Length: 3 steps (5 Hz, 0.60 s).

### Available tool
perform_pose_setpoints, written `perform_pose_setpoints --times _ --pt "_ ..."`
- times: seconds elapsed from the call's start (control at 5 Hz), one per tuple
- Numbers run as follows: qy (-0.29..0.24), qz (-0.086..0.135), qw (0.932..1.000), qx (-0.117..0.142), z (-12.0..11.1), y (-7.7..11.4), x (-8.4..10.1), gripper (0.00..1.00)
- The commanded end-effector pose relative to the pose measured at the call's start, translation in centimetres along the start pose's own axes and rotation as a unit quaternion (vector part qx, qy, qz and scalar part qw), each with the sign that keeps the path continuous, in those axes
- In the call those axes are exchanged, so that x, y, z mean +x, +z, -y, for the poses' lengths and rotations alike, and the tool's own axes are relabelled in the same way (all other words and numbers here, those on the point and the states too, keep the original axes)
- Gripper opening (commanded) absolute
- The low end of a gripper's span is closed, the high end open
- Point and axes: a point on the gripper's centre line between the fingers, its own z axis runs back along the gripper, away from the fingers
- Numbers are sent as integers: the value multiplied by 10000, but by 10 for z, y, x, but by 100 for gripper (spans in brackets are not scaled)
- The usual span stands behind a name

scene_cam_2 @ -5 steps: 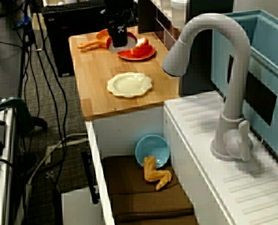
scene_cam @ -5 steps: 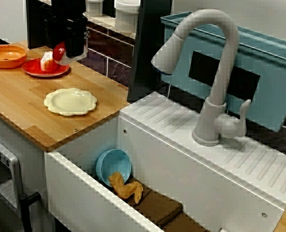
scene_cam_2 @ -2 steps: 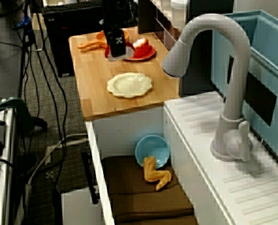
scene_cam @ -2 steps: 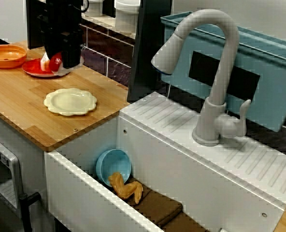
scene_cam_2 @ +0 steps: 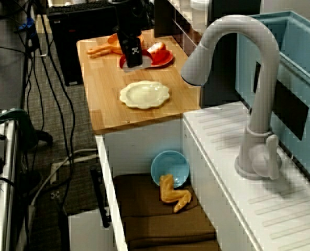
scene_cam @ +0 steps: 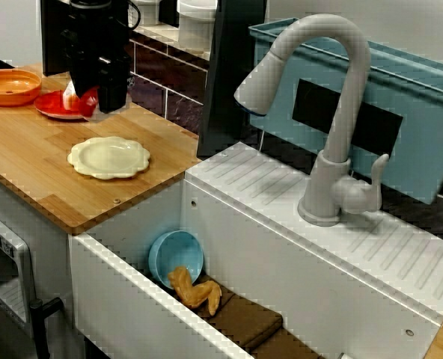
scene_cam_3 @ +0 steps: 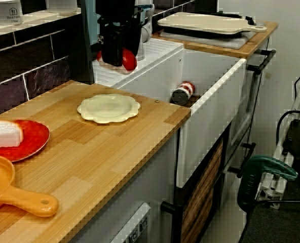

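My black gripper (scene_cam_3: 118, 58) hangs above the wooden counter (scene_cam_3: 89, 157), shut on a small red rounded toy piece (scene_cam_3: 129, 59). From the side the red piece (scene_cam: 88, 100) shows at the lower edge of the gripper (scene_cam: 98, 97). Behind it lies a red plate (scene_cam_3: 31, 136) holding a white wedge (scene_cam_3: 3, 133). A cream scalloped plate (scene_cam_3: 108, 107) lies right below the gripper, bare. From above, the gripper (scene_cam_2: 134, 55) hangs over the cream plate, clear of the red plate.
An orange pan (scene_cam_3: 10, 190) lies beside the red plate. The white sink (scene_cam: 229, 224) holds a blue bowl (scene_cam: 178, 254), a yellow toy chicken piece (scene_cam: 195, 290), brown cloth and a small can (scene_cam_3: 182, 92). A grey faucet (scene_cam: 334, 112) arches over it.
The gripper lowered the red piece toward the cream plate; the white wedge stayed on the red plate.
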Motion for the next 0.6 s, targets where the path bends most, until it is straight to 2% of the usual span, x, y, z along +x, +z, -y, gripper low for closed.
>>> perform_pose_setpoints --times 0.0,0.4 --pt "76 9 9998 161 -18 -15 3 0" --pt "5 -28 9997 237 -17 -24 1 0"
